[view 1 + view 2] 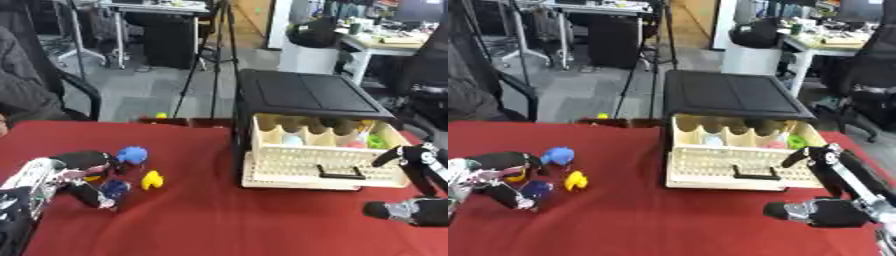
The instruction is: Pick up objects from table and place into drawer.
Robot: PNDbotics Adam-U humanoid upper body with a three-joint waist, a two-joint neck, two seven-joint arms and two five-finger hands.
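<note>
The right eye view shows more of the right hand (pixel 824 200), open beside the pulled-out cream drawer (pixel 732 167) with one finger up by its front corner and another stretched low over the red table (pixel 649 220); the left eye view crops that hand at the edge. The left hand (pixel 74 177) has its fingers open beside a dark blue toy (pixel 115 187). Just past its fingertips sit one light blue toy (pixel 133 154) and one yellow toy (pixel 152 180), while several pale, pink and green objects lie inside the drawer under the black cabinet (pixel 302 92).

Toys (pixel 140 167) lie left on the table (pixel 219 220); drawer (pixel 319 160) (open) right.
</note>
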